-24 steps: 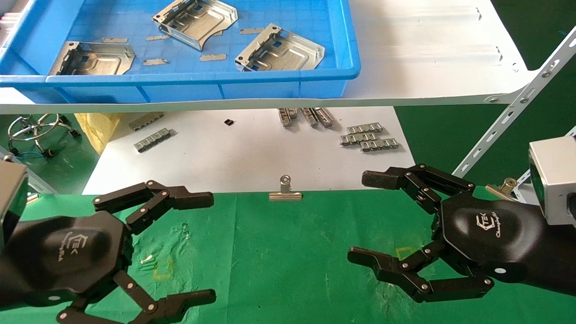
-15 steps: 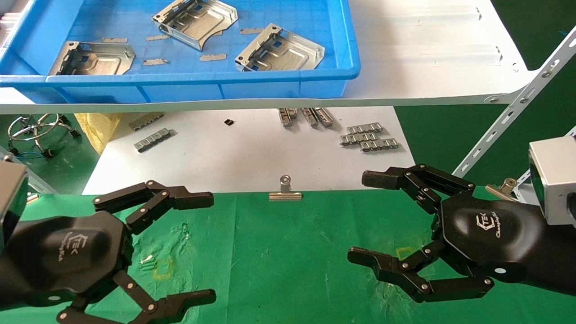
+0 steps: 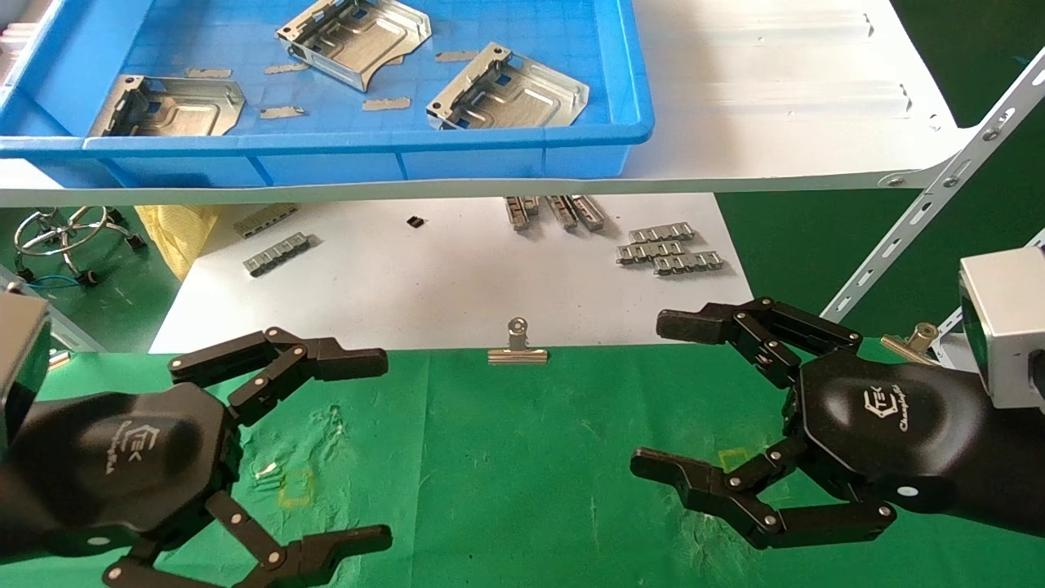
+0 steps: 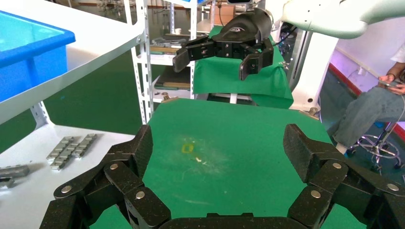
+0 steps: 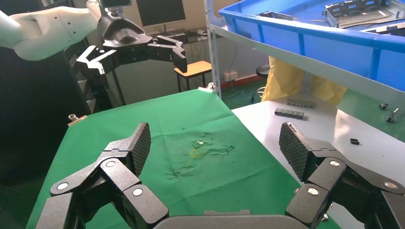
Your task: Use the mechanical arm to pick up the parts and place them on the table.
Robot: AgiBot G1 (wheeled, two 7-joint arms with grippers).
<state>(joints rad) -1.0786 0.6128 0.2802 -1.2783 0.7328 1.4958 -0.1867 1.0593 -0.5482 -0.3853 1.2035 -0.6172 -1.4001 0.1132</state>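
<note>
Left gripper [image 3: 359, 445]: hovered over the near left of the table, fingers spread wide, nothing between them.
Right gripper [image 3: 665, 400]: hovered over the near right of the table, fingers likewise wide apart and empty.
Table [image 3: 522, 457]: green cloth, wrinkled, with small yellow marks below each hand.
Binder clip [image 3: 517, 347]: sat at the cloth's far edge, between the two hands.
White sheet [image 3: 441, 278]: lay beyond the cloth, carrying ridged grey strips [image 3: 669, 247].
Shelf board [image 3: 784, 106]: white, above the sheet, bearing the blue tray [image 3: 629, 82].
Parts [image 3: 506, 88]: three silver plates lay inside the tray, well apart from both grippers.
</note>
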